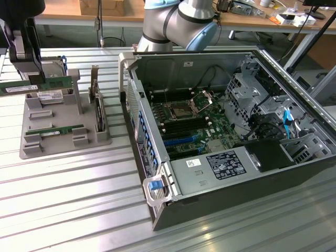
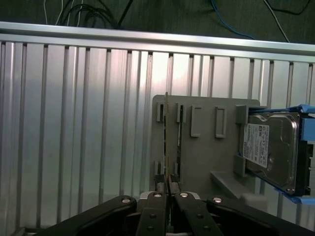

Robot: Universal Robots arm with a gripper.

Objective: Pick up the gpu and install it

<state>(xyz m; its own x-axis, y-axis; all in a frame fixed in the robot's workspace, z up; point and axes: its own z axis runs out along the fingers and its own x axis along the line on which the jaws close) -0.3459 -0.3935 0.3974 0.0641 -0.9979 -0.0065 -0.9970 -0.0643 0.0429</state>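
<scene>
Wrist view: hand pinches RAM stick edge-on above holder.

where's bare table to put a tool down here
Widest bare table is nearer the camera than the tray, on the exterior view's left of the case. A smaller patch runs along the case's near wall. Crowded: the tray, the narrow gap between tray and case, the case's inside. The gripper holds a RAM stick over the tray.

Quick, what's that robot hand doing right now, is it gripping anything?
The hand is closed, holding a RAM module, a thin green circuit-board stick.
</scene>
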